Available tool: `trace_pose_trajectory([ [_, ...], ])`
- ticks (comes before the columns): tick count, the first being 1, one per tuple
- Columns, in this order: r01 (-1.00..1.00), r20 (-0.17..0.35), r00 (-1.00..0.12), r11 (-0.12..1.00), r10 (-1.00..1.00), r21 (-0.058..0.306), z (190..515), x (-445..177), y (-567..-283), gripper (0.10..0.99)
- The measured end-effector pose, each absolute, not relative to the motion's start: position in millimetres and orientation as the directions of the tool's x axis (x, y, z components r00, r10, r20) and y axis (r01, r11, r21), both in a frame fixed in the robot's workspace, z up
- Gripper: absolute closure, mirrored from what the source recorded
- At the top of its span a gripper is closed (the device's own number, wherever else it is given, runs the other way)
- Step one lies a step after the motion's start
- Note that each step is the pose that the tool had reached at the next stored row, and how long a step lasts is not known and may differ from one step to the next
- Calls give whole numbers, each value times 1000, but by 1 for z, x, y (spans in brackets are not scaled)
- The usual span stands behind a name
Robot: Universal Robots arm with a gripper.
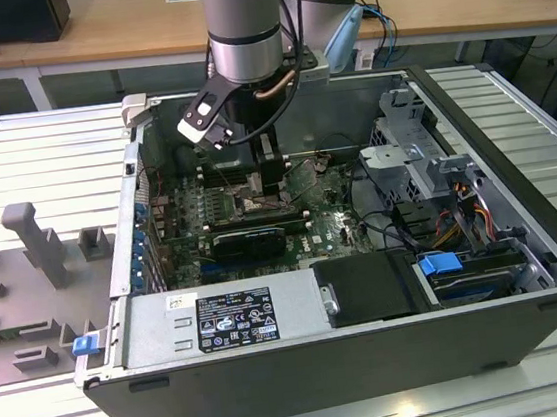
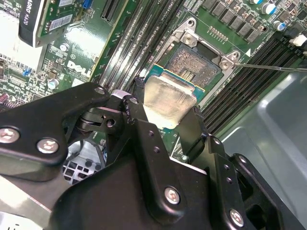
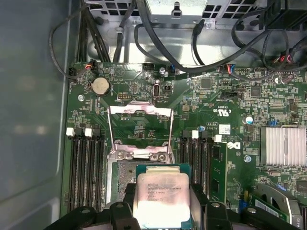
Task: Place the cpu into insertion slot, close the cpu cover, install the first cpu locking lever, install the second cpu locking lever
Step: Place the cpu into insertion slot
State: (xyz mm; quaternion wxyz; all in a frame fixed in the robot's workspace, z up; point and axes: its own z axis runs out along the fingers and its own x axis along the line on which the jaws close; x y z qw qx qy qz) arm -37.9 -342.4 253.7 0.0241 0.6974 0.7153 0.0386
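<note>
My gripper is shut on the cpu, a small square chip with a pale silver top, with one black finger on each of two opposite edges. In the first wrist view the cpu hovers just over the insertion slot, covering most of it, and a strip of brownish pin field shows beside it. The cpu cover, a shiny metal frame, stands open at the slot's far edge. A thin metal locking lever sticks out sideways past the insertion slot. In the exterior view the gripper is low inside the open computer case.
Long black memory slots flank the socket on both sides. A finned heat sink and black cables lie nearby on the green board. The power supply and a drive cage crowd the case around the arm.
</note>
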Motion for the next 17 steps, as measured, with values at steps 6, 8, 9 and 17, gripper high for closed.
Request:
trace_pose_trajectory([
  [6,996,19,-22,20,1000,89,251,-38,-342,561],
  [8,996,19,-20,18,1000,89,250,-38,-342,561],
  [9,996,19,-20,18,1000,89,250,-38,-342,561],
  [17,996,19,10,-11,1000,89,248,-38,-340,561],
])
